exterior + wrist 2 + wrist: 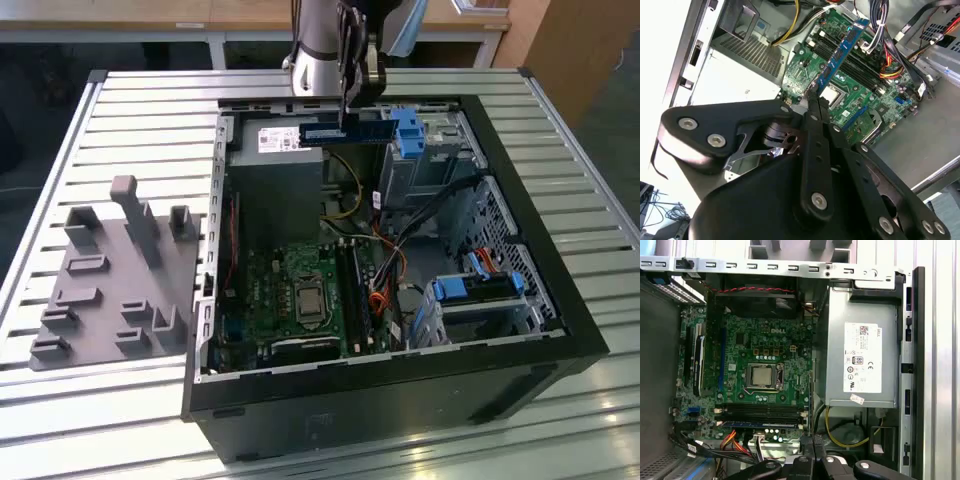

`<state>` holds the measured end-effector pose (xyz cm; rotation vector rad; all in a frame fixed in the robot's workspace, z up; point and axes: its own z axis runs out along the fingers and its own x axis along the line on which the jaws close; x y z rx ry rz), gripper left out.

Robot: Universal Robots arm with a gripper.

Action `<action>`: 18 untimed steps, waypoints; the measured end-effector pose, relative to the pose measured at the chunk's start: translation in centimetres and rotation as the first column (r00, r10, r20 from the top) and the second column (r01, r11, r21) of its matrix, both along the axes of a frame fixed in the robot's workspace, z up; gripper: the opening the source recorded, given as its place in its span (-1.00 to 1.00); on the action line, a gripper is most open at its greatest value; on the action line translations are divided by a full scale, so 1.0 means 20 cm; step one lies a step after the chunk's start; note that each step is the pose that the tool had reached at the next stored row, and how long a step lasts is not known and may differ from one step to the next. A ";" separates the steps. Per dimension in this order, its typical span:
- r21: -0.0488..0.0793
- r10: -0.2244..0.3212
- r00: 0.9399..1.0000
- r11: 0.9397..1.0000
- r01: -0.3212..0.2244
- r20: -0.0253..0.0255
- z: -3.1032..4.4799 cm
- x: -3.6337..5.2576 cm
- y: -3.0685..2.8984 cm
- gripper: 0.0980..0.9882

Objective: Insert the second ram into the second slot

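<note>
The second ram (pixel 368 131), one stick, in one gripper (pixel 346 118)

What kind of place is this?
Probably a robot lab bench: an open computer case lies on a ribbed metal table, a grey holder beside it, and the gripper holds a memory stick above.

The second ram (pixel 345 131) hangs over the computer case (pixel 400 400), with the fixture plate (pixel 100 300) at the exterior view's left.
</note>
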<state>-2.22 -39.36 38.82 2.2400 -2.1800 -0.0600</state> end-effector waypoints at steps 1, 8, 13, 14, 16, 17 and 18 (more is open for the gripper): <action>0.000 0.000 1.000 1.000 0.000 0.000 0.000 0.000 0.000 -0.96; 0.000 0.000 1.000 1.000 0.000 0.000 0.000 0.000 -0.018 -0.96; 0.000 0.000 1.000 1.000 0.000 0.000 0.000 0.000 -0.039 -0.96; 0.000 0.000 1.000 1.000 0.000 0.000 0.000 0.000 -0.043 -0.96; 0.000 0.000 1.000 1.000 0.000 0.000 0.000 0.000 -0.050 -0.96; 0.000 0.000 1.000 1.000 0.000 0.000 0.000 0.000 -0.055 -0.96; 0.000 0.000 1.000 1.000 0.000 0.000 0.000 0.000 -0.061 -0.96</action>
